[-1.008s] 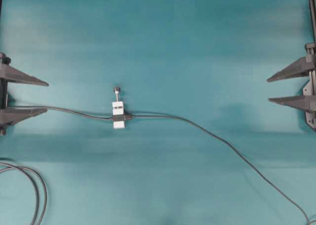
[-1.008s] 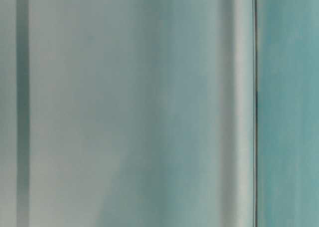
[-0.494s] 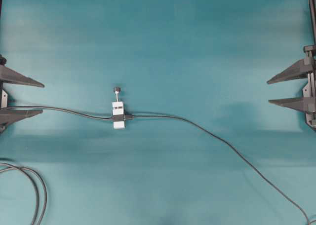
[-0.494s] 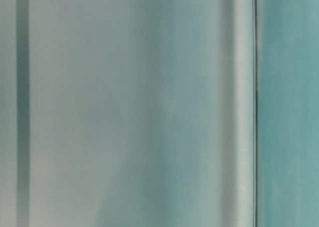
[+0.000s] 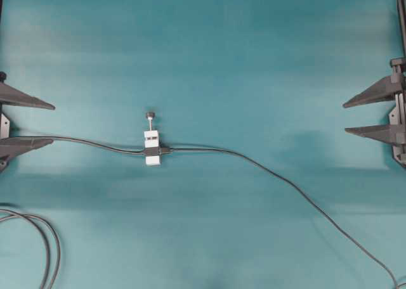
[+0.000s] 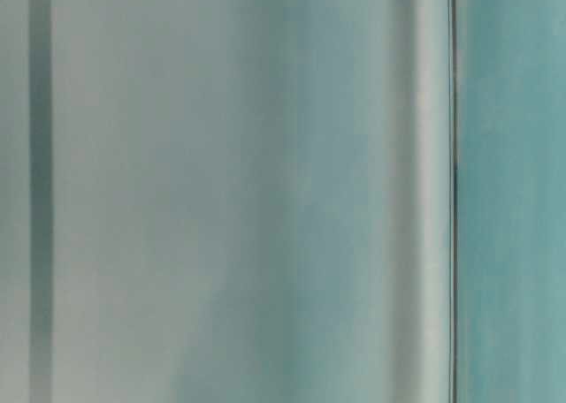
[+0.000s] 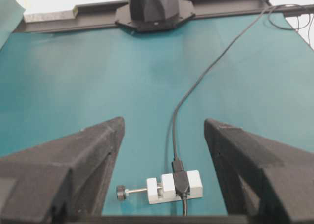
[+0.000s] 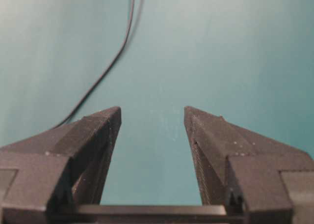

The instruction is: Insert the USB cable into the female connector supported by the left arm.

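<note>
Left pincer (image 5: 45, 122) wide and empty, right pincer (image 5: 349, 116) wide too, USB cable (image 5: 279, 175) plugged into female connector (image 5: 153, 151)

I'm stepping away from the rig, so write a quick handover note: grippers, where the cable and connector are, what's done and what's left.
Left gripper: open, empty, at the table's left edge.
Right gripper: open, empty, at the right edge.
The female connector lies mid-table in its white block, with nothing holding it.
The USB cable runs from it to the lower right corner; its plug looks seated in the connector.
Done: insertion appears complete, both arms clear.
Left: confirm the plug is fully home.
</note>
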You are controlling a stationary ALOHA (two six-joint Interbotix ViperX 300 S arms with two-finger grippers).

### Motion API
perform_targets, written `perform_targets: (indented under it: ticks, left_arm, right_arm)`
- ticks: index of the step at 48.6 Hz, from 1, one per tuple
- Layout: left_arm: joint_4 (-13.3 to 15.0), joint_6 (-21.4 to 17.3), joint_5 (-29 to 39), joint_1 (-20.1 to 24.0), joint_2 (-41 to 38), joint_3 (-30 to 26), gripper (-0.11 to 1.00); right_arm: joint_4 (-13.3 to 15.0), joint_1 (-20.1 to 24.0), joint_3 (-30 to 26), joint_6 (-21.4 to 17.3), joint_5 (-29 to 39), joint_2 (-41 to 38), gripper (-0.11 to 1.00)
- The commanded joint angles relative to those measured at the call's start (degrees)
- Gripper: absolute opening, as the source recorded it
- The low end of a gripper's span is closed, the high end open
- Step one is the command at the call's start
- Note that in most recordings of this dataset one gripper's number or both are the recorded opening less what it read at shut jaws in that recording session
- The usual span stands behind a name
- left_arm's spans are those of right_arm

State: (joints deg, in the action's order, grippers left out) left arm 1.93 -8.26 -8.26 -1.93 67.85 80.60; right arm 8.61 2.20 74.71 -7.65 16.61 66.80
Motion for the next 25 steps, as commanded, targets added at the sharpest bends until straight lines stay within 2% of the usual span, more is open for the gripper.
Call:
perform_targets:
  ticks: [1, 25]
  left_arm:
    - [-0.2, -0.4, -0.5, 0.0, -0.4, -1.3, 0.76]
    - [-0.2, -0.4, -0.3, 0.1, -1.0, -1.7, 0.76]
  right_arm:
    - [0.1, 0.1, -0.7, -0.1, -0.2, -0.4, 0.59]
    - [0.1, 0.1, -2.0, -0.4, -0.6, -0.4, 0.59]
